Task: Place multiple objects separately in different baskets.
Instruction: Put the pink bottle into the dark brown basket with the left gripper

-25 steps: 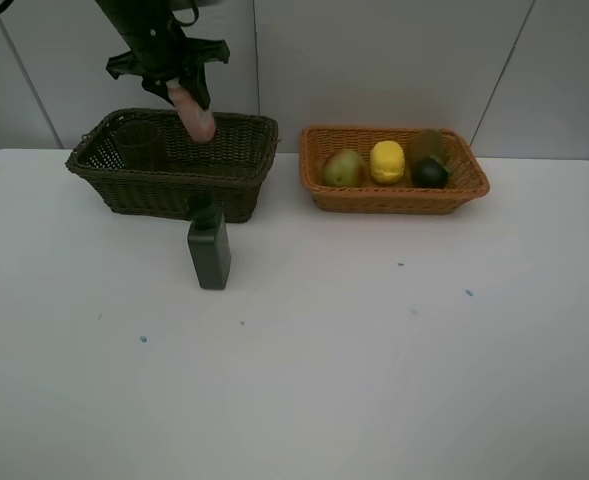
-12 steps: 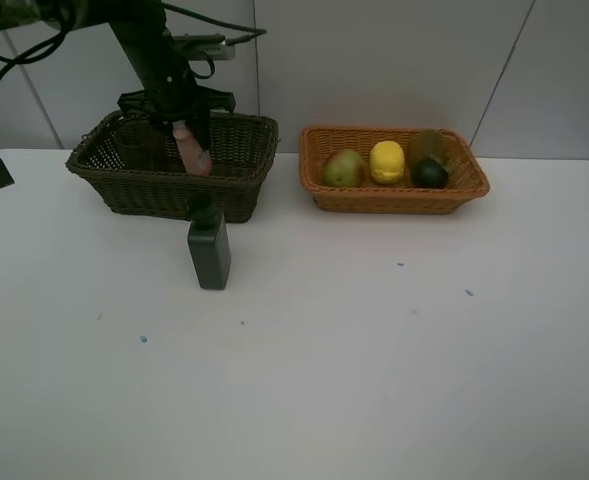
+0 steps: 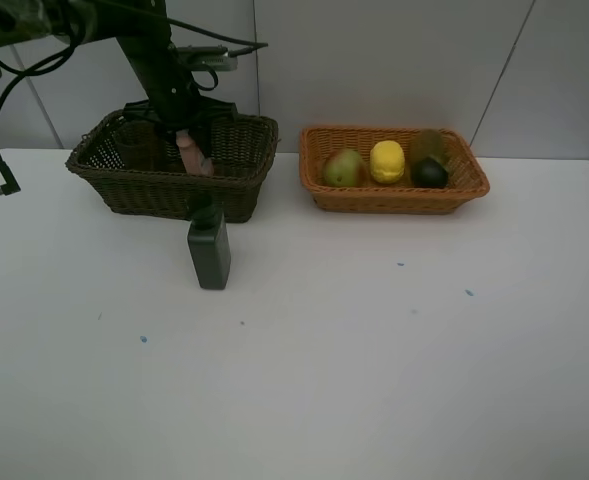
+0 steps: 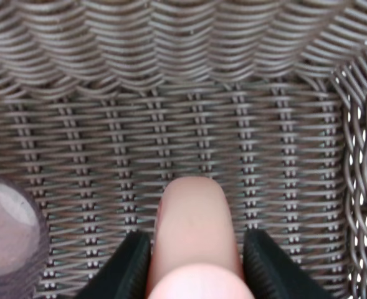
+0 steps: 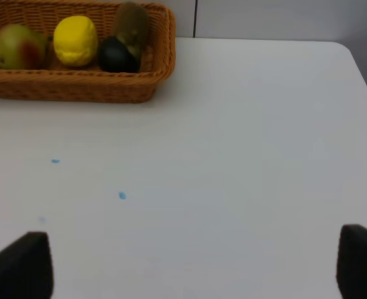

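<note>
Descent done: my left fingers (image 4: 192,265), clenched on the pink bottle (image 4: 192,237), have lowered it into the dark basket (image 3: 229,165); release comes next. Right fingers (image 5: 189,271) stand released.

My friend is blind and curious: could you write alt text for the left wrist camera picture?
Seen from just above, two dark gripper fingers clasp a pink bottle inside the dark wicker basket. A tinted cup stands at the picture's edge, apart from the bottle.

Even, soft overhead light, faint shadows, left wrist close-up slightly blurred.
</note>
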